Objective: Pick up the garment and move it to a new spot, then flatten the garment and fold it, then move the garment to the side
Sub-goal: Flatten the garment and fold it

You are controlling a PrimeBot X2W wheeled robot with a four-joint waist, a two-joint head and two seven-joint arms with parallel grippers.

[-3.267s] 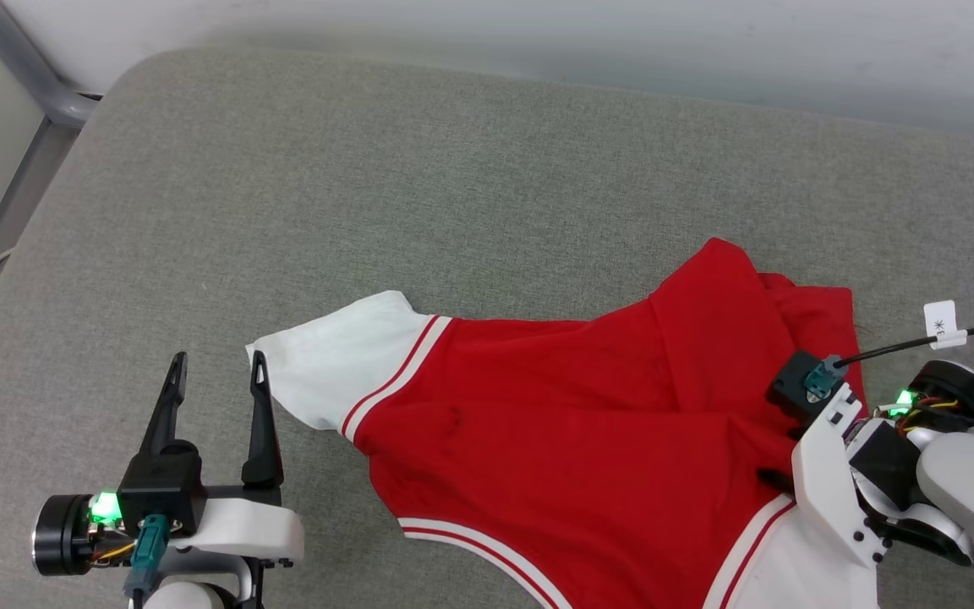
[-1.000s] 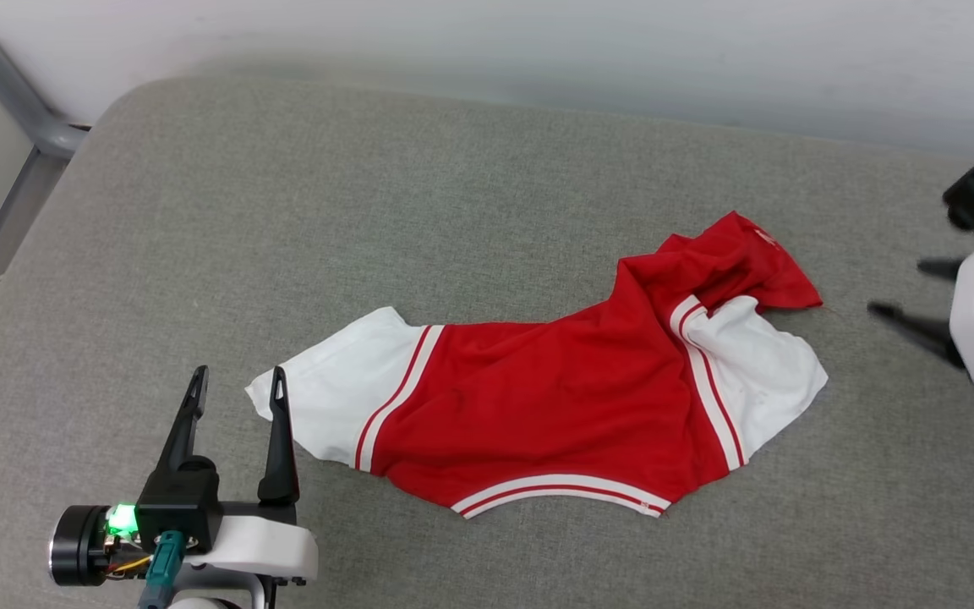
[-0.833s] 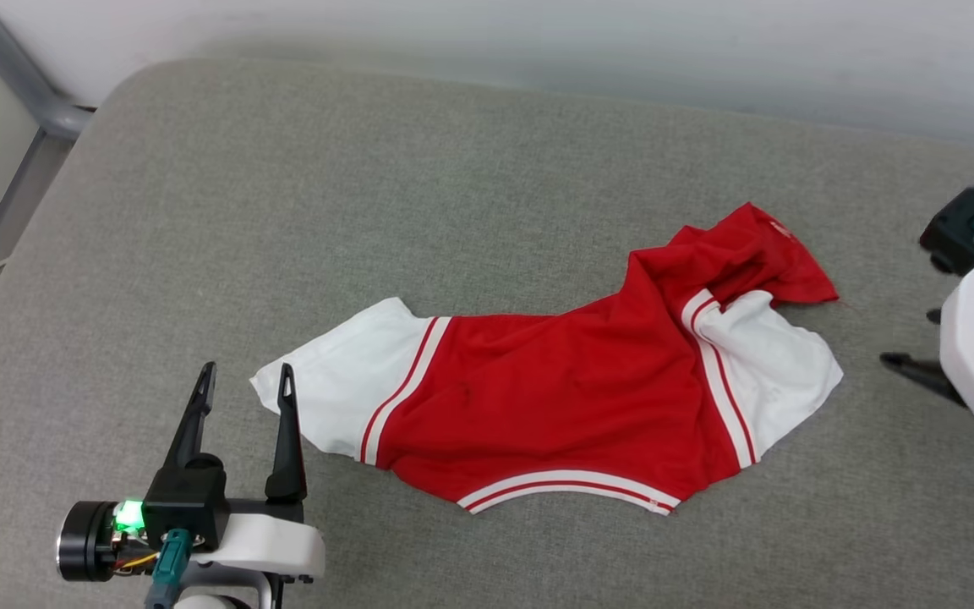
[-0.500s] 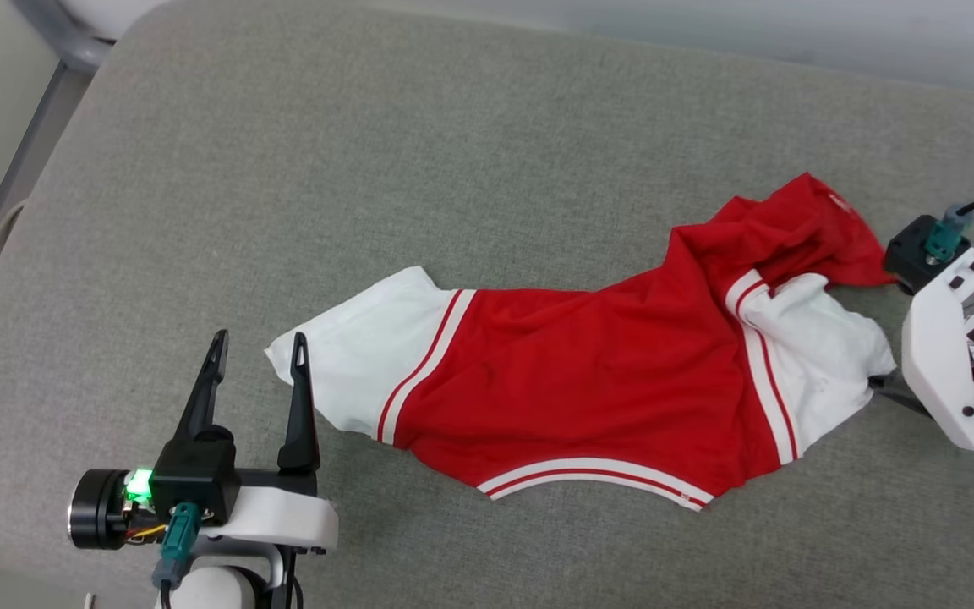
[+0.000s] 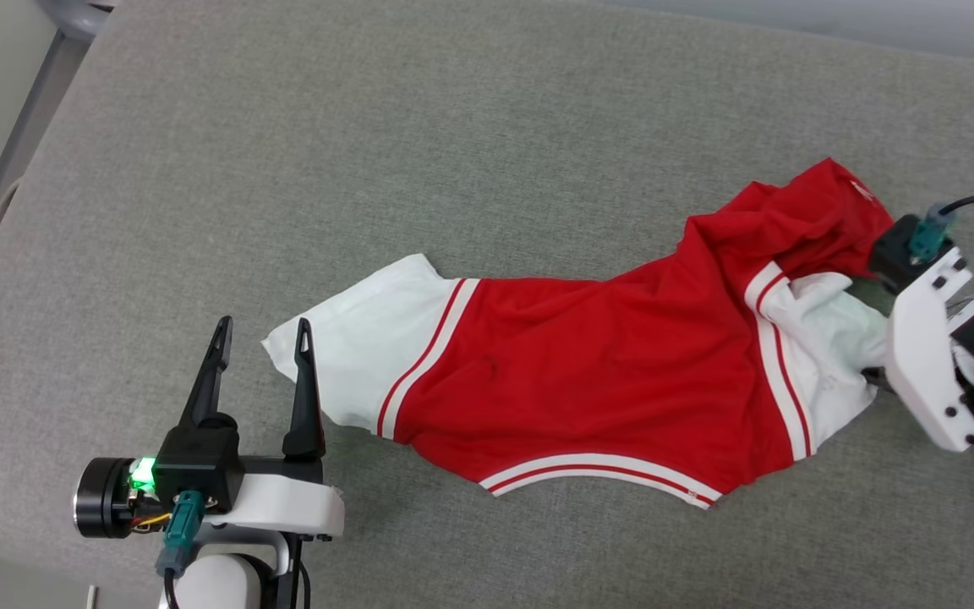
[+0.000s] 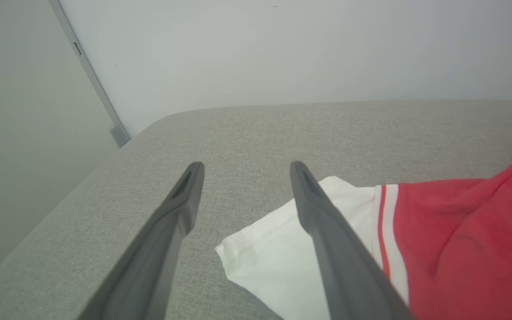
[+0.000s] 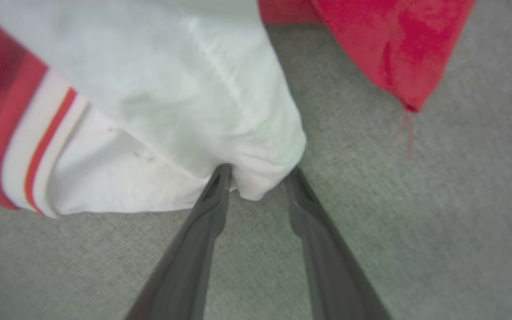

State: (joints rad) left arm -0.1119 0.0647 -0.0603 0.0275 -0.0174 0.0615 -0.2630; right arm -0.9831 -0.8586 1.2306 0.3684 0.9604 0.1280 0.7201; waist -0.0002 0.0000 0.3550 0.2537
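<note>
Head view: the right gripper (image 5: 873,374) has its fingers almost wholly hidden behind its own white housing (image 5: 922,364); only a dark sliver shows at the edge of the garment (image 5: 588,364). Right forearm cut off by the right edge. Small white mark (image 5: 861,188) on the garment's far red corner: too small to read. Left gripper (image 5: 260,331): its arm is cut off by the bottom edge.

Right wrist view: soft blur throughout. Fingertips (image 7: 218,186) sunk into a fold of the white sleeve (image 7: 220,89); pinched or merely straddled, cannot tell. Garment runs off the top and left edges.

Left wrist view: garment cut off at the right and bottom edges.
</note>
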